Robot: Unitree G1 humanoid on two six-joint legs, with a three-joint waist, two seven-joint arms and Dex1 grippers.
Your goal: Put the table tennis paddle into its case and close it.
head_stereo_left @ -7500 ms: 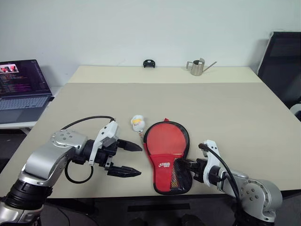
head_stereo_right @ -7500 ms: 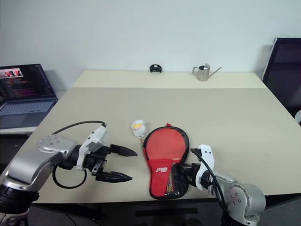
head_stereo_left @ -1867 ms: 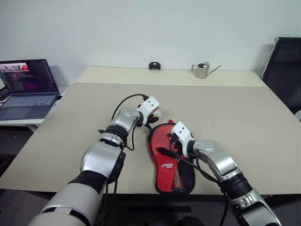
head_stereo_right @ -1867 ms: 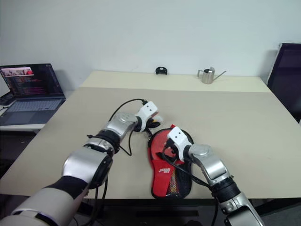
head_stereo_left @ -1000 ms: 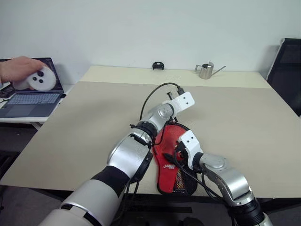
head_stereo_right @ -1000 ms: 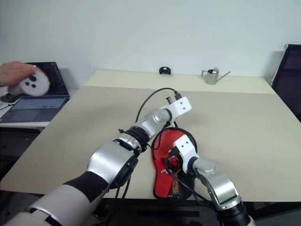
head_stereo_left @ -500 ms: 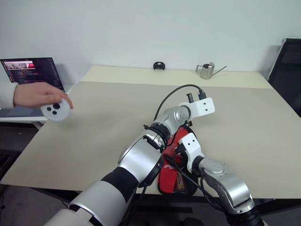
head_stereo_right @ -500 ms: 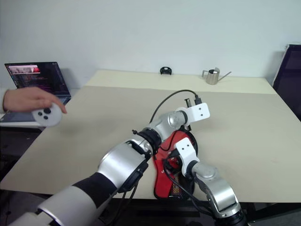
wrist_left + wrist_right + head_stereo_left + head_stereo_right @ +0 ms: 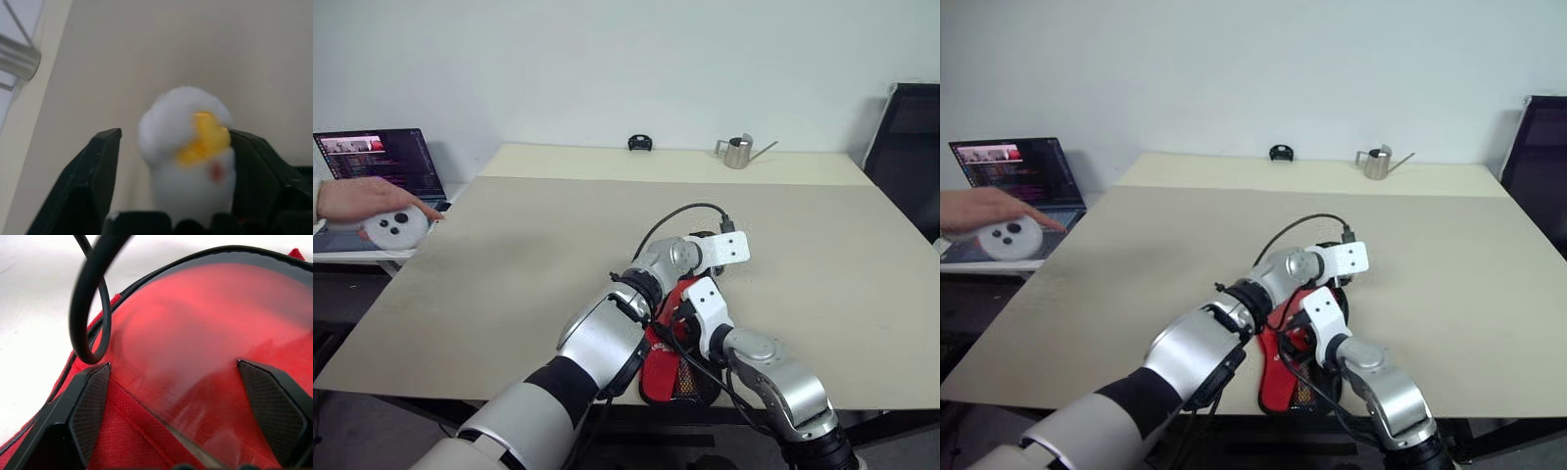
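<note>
Red case (image 9: pixel 677 354), one, low centre of my head views, at the near table (image 9: pixel 509 284) edge. One table tennis paddle (image 9: pixel 205 357): in the right wrist view its glossy red face lies inside the black zipper rim, on the red lining. Case long axis runs from the near edge toward the frame top, leaning slightly right; narrow mesh end nearest the edge, round end farther in. I cannot see the paddle's handle, so which way it points I cannot tell.

Two grippers. Left gripper (image 9: pixel 166 196): jaws parted, one small white fluffy toy (image 9: pixel 188 152) with a yellow patch between them; whether the fingers (image 9: pixel 98 166) press on it I cannot tell. It sits at the case's far round end, arm reaching diagonally from lower left. Right gripper (image 9: pixel 173 416): jaws spread wide, grasping nothing, over the paddle face, pads (image 9: pixel 90 406) well apart. One black cable loop (image 9: pixel 88 308) hangs in front of it.

Room: wide bare tabletop left, right and behind the case; none toward the near edge. Far edge carries one metal watering can (image 9: pixel 736 152) and one small black object (image 9: pixel 640 144). One laptop (image 9: pixel 380 166) at left on a side surface, one person's hand (image 9: pixel 362 196) holding one white controller (image 9: pixel 396 228) beside it. Dark chair (image 9: pixel 906 147) at right.
</note>
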